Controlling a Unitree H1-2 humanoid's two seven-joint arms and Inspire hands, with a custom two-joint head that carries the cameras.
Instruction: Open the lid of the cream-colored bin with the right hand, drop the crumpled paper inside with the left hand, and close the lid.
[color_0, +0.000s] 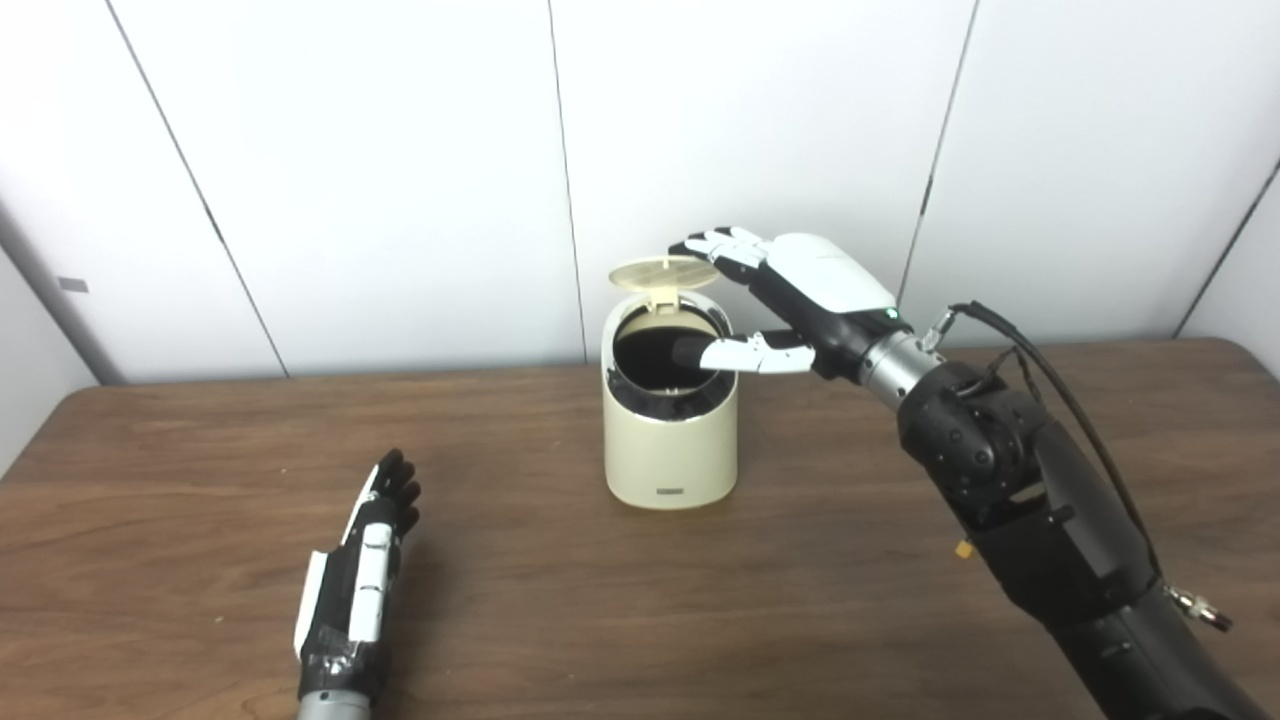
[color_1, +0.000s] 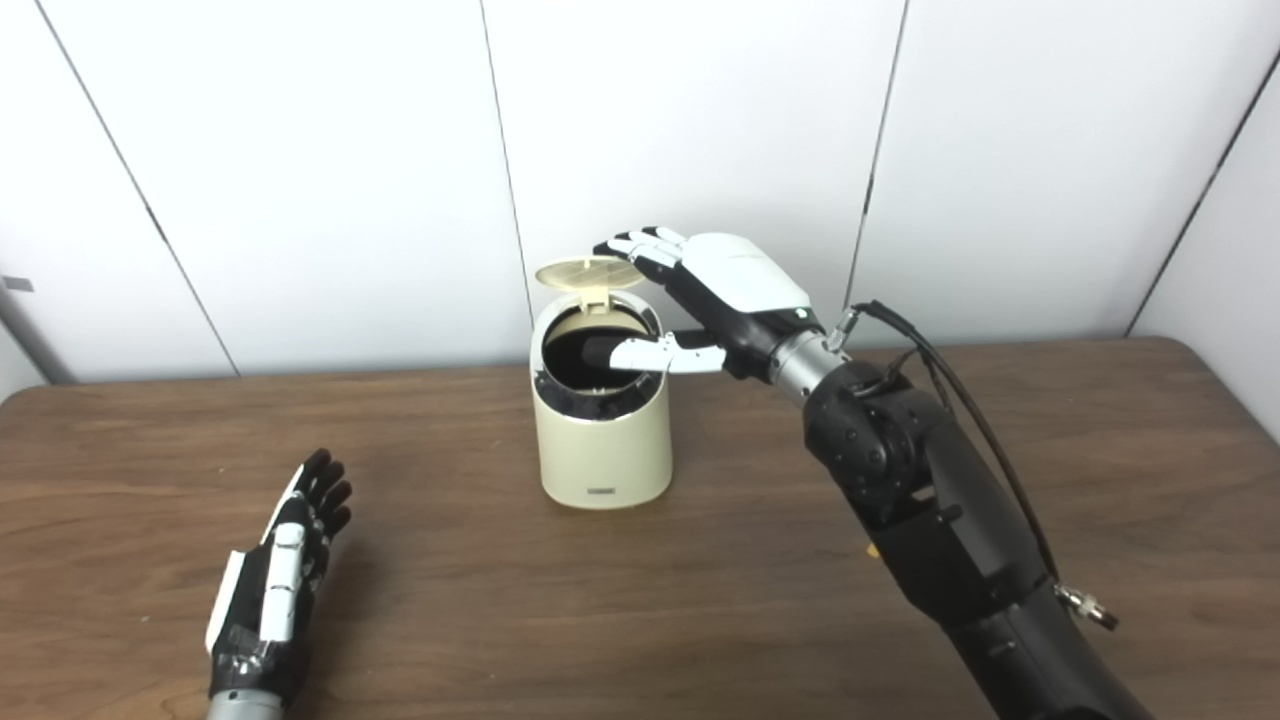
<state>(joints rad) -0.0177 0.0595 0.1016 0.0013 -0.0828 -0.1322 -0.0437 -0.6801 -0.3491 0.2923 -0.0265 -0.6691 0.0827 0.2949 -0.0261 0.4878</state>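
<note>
Wooden desk (color_0: 700, 600), white wall behind. Cream bin (color_0: 670, 440) centre, lid (color_0: 664, 272) raised. Right robot hand (color_0: 790, 290) spread, grasping nothing, fingertips (color_0: 700, 245) at lid. Left robot hand (color_0: 365, 560) released, held above desk.

Bright even overhead light, soft faint shadows on the table (color_0: 700, 600), slight softness, mild edge distortion
</note>
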